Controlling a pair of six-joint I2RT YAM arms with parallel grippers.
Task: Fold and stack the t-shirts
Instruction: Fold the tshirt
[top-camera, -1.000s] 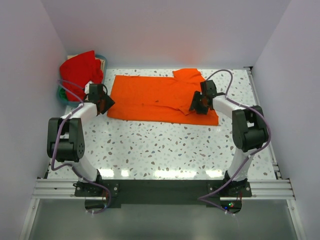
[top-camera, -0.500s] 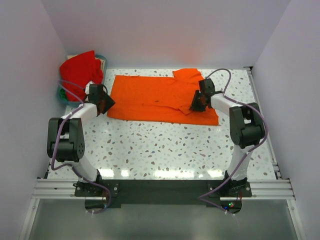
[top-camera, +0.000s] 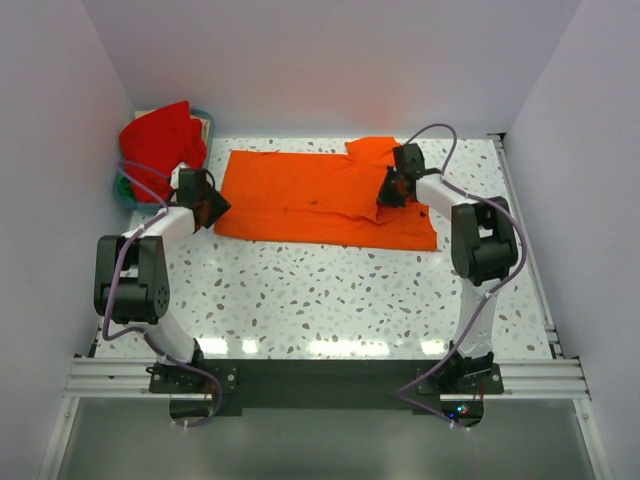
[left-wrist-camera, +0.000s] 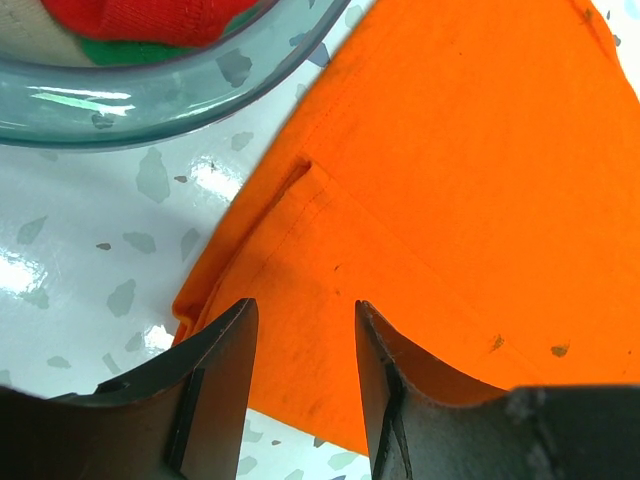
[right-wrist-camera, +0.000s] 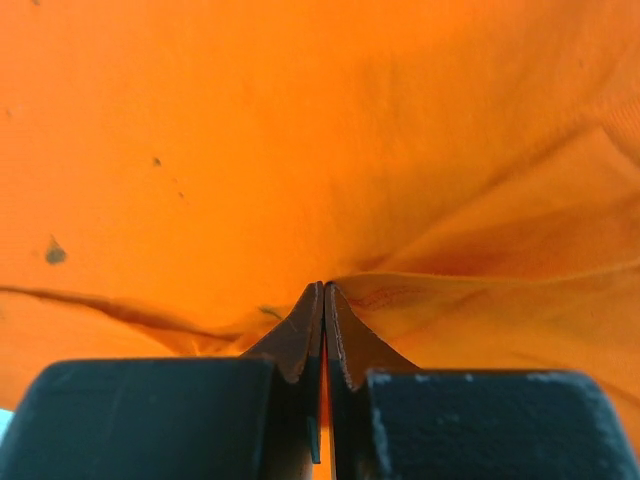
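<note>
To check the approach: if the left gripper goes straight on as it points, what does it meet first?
The left gripper would most likely meet the orange t-shirt near its corner; its open fingers frame that spot. Depth is unclear.

On the left, stretched forward from the near base, upper link upright, forearm angled up and inward. Ending in the left pincer (left-wrist-camera: 300, 320), pointed down and held low, jaws parted with a clear gap between the two dark fingers (left-wrist-camera: 215, 390). On the right, extended farther forward, forearm slanting inward toward the middle. Ending in the right pincer (right-wrist-camera: 323, 292), tipped downward, jaws pressed together, pinching a raised fold of the orange t-shirt (right-wrist-camera: 300, 150).
</note>
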